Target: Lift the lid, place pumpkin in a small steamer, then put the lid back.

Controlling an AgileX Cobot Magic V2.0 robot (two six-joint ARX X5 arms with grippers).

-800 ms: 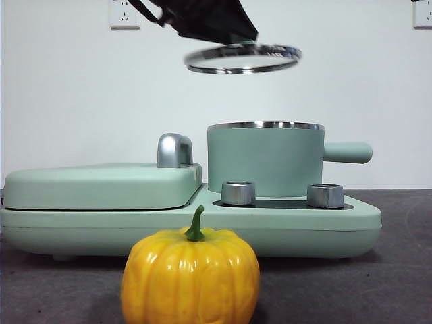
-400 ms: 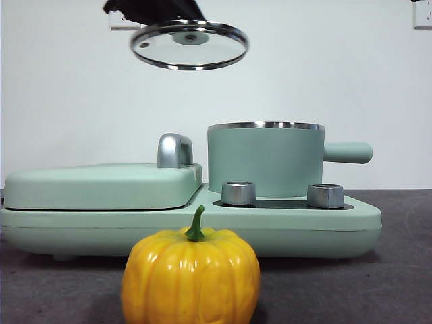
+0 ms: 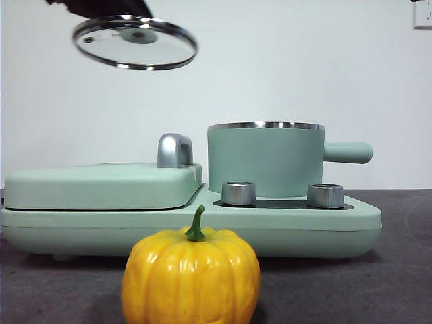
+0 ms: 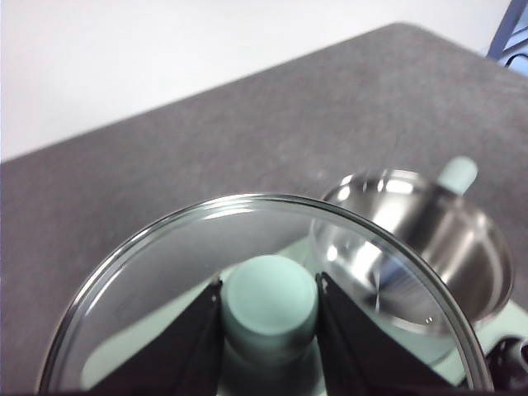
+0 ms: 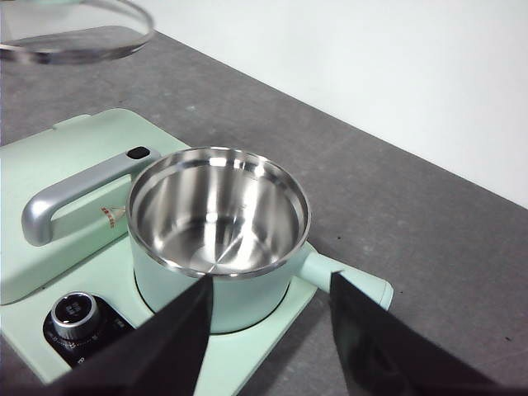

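My left gripper point(image 4: 269, 318) is shut on the mint-green knob of the glass lid point(image 4: 165, 272) and holds it high in the air. In the front view the lid point(image 3: 135, 42) hangs tilted at the upper left, above the flat hinged cover and well to the left of the small steamer point(image 3: 264, 158). The steamer stands open and empty on the appliance; its steel inside shows in the right wrist view point(image 5: 216, 210). The pumpkin point(image 3: 191, 275) sits on the table in front of the appliance. My right gripper point(image 5: 268, 330) is open, above and in front of the steamer.
The wide mint-green hinged cover point(image 3: 101, 183) with a chrome handle point(image 3: 174, 150) lies left of the steamer. Two steel dials point(image 3: 238, 192) stand on the appliance's front. The steamer's side handle point(image 3: 347, 152) points right. A dark grey table point(image 3: 398, 270) surrounds the appliance.
My left gripper has carried the lid leftward from above the steamer to above the hinged cover. The lid has tilted. The pumpkin and steamer have not moved.
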